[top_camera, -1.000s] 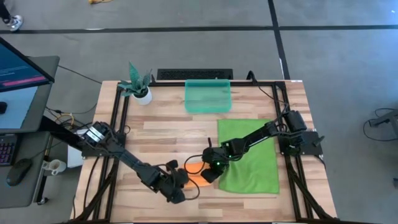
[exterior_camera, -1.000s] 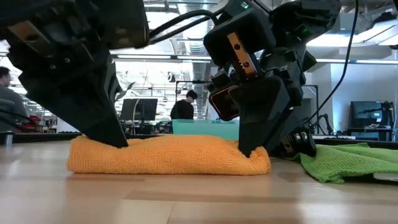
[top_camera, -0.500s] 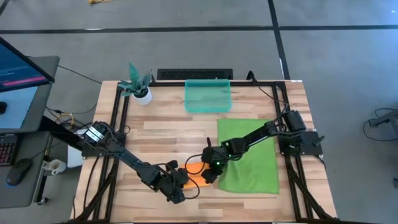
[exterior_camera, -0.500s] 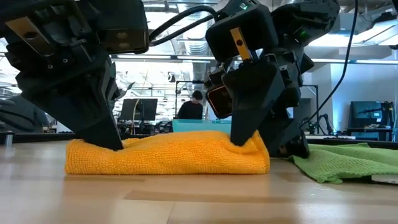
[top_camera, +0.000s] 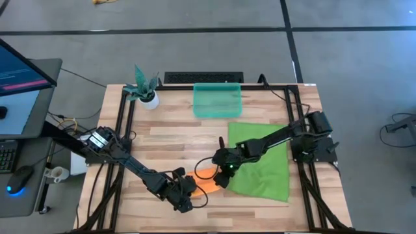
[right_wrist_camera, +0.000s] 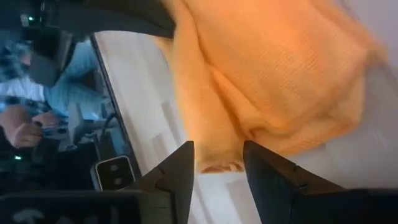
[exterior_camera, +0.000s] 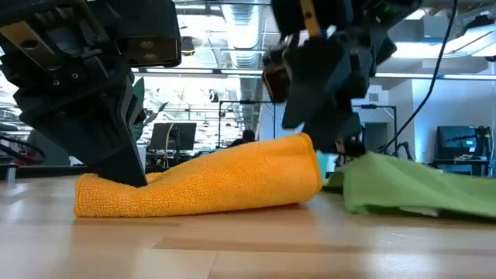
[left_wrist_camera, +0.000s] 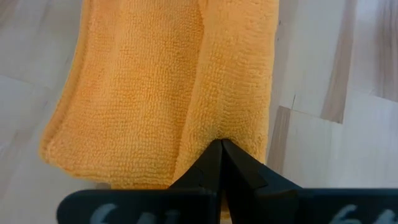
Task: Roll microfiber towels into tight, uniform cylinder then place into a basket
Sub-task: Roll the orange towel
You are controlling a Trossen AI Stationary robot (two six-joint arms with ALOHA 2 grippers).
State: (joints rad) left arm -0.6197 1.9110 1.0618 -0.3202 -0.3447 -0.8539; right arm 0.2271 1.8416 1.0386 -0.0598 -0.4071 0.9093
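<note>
The orange towel (top_camera: 207, 182) is a loose roll near the table's front middle. In the low view (exterior_camera: 209, 182) it slants, its right end raised and its left end on the wood. My left gripper (top_camera: 187, 195) is shut and sits on the roll's left end (exterior_camera: 108, 190). My right gripper (top_camera: 220, 175) is part open at the roll's right end. The green towel (top_camera: 263, 162) lies spread and skewed on the table's right, humped at its near left part (exterior_camera: 372, 174). The teal basket (top_camera: 218, 101) stands at the far middle. My left gripper presses its shut fingertips (left_wrist_camera: 222, 149) down into the crease between two folds of the orange roll (left_wrist_camera: 211, 118), at its left end. The fingers come from above, slanting. That end stays on the table. My right gripper holds its two fingers part open at the orange roll's right end (right_wrist_camera: 217, 146). The fingers (exterior_camera: 310, 116) come from above, slanting down. That end (exterior_camera: 306, 159) is lifted clear of the table, and the roll tilts down to its left end.
A plant in a white pot (top_camera: 146, 91) stands at the far left corner. A monitor, keyboard and mouse (top_camera: 19, 78) sit on a desk beyond the table's left edge. Bare wood (top_camera: 175, 136) lies between the basket and the towels.
My right gripper has risen, lifting the orange roll's right end off the table. The left end has stayed down under my left gripper, so the roll now tilts. The green towel's near left part has been dragged and humped up.
</note>
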